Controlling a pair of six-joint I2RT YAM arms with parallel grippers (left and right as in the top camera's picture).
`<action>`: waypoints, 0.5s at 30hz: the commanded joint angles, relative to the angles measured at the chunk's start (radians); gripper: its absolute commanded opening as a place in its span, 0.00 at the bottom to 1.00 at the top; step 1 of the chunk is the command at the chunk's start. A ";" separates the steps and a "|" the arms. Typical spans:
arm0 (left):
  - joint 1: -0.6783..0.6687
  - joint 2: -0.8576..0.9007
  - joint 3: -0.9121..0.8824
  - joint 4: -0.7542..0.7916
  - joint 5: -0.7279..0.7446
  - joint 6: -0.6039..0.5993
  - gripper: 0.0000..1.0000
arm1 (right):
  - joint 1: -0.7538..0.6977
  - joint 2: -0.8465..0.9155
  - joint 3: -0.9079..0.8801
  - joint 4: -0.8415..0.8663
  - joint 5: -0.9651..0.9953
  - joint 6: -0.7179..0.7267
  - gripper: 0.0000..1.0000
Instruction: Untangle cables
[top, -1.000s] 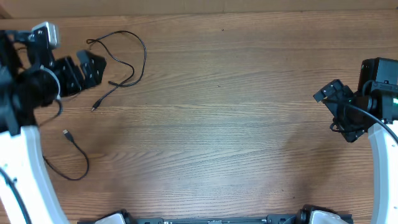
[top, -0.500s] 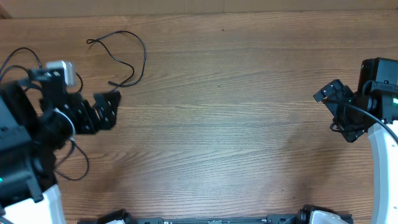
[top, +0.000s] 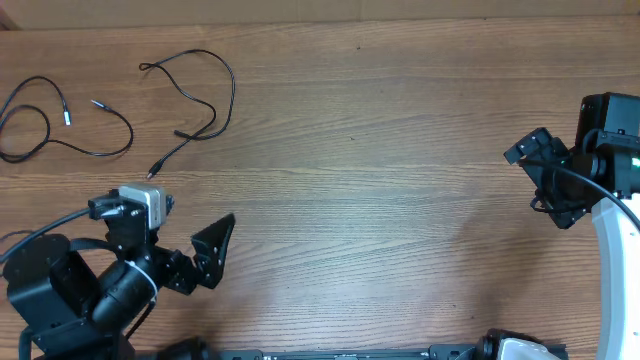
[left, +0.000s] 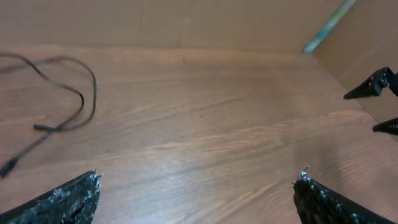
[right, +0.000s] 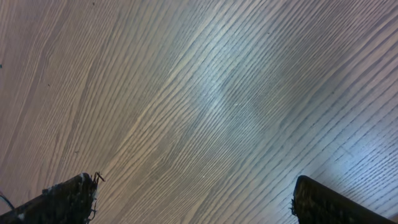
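Two thin black cables lie at the back left of the wooden table (top: 380, 160). One cable (top: 232, 90) makes a large loop with small plug ends. The other cable (top: 127, 128) curls by the left edge. They lie apart. My left gripper (top: 205, 262) is open and empty near the front left, well short of both. In the left wrist view the looped cable (left: 93, 87) lies far ahead to the left of the open jaws (left: 198, 180). My right gripper (top: 527, 178) is open and empty at the far right; its wrist view shows only wood between the jaws (right: 194, 180).
The right gripper's fingertips (left: 376, 87) show at the right edge of the left wrist view. A cardboard wall (left: 186, 22) stands behind the table. Thicker black wires run along both arms.
My left arm has swung from the back left to the front left, away from the cables. The cable by the left edge has come into sight. The right arm has not moved.
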 joint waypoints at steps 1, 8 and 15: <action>-0.003 0.000 -0.019 -0.019 0.018 0.019 1.00 | -0.004 0.000 0.000 0.005 0.001 0.001 1.00; -0.003 0.000 -0.020 -0.019 0.018 0.019 1.00 | -0.004 0.000 0.000 0.005 0.001 0.001 1.00; -0.003 0.000 -0.020 -0.026 0.023 0.005 1.00 | -0.004 0.000 0.000 0.006 0.001 0.001 1.00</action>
